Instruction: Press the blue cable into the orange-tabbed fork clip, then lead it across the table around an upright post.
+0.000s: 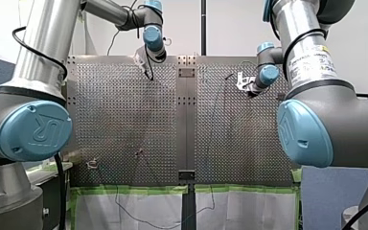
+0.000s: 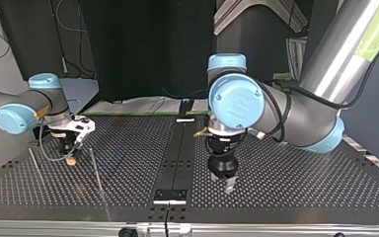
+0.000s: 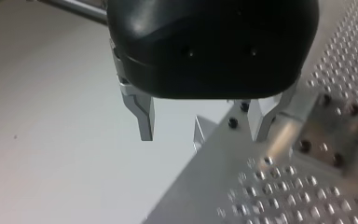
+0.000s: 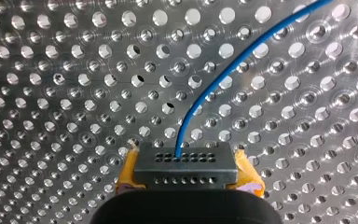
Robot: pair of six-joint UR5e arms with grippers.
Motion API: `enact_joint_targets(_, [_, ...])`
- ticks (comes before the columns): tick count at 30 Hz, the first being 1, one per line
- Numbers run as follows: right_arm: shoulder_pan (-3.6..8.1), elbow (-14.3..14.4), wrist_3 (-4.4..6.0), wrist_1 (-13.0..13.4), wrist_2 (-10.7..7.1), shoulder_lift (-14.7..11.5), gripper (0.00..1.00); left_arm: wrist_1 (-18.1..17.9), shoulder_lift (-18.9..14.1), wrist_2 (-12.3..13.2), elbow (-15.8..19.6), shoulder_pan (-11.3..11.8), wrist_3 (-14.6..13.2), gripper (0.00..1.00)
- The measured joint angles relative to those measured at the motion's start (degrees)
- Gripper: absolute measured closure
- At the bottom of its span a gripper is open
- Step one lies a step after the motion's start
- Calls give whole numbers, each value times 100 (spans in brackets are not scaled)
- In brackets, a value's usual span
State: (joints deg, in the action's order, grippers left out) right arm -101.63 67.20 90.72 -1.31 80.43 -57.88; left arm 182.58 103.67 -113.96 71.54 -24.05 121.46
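1. My right gripper (image 4: 186, 168) pinches the blue cable (image 4: 242, 58) over the orange-tabbed fork clip (image 2: 70, 160), near the tabletop (image 2: 286, 187) edge farthest in the front view, probably to press it in
2. My left gripper (image 3: 203, 128), fingers spread and empty, hovers clear at that edge

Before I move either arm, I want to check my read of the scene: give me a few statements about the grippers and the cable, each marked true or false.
1. My left gripper is open with nothing between its fingers. True.
2. The blue cable leads from my right gripper away over the perforated table. True.
3. My left gripper has yellow pads. False: its fingers are bare metal; the yellow pads are on my right gripper.
4. In the top view my right gripper is at the view's right. False: it is at the view's left.
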Motion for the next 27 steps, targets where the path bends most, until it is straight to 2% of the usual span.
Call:
enact_joint_targets(5, [-14,0,-5,0,1,1,100,-261,-1,-122,263,2,-59,0])
enact_joint_targets(16, [-41,0,-11,0,24,2,100,-792,1,-220,794,-28,-47,0])
enact_joint_targets(23, [-70,0,-11,-6,20,2,100,-1179,6,-562,1180,-133,-374,0])
enact_joint_targets(27, [-74,1,-10,-8,24,2,100,-1384,7,-740,1383,-165,-460,0])
